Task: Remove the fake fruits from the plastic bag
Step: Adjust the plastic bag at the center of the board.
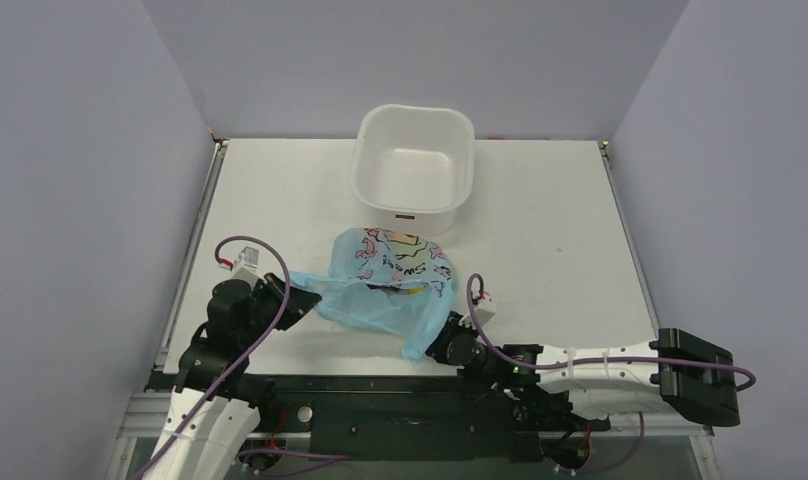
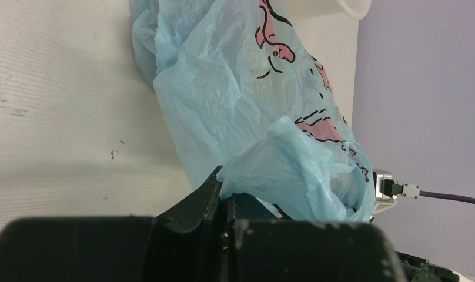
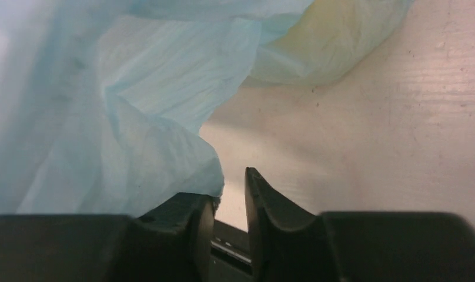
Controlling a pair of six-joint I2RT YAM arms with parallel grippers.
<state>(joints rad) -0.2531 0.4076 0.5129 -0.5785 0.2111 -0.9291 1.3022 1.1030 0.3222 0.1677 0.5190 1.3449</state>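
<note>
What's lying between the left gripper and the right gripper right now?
The plastic bag, seen in the top view: the left gripper pinches one end, the right gripper sits open at the other.

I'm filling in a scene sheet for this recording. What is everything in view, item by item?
plastic bag: one, light blue with pink and black print, mid-table, just before the tub
fake fruits: count hidden; a yellowish shape shows through the bag film
tub: one, white, empty, far middle of table
table: one, white, under everything
walls: three, pale lilac, left, back, right
cables: two, purple, one on each arm
left gripper: one, black, shut on the bag's left corner
right gripper: one, black, narrowly open beside the bag's near corner
</note>
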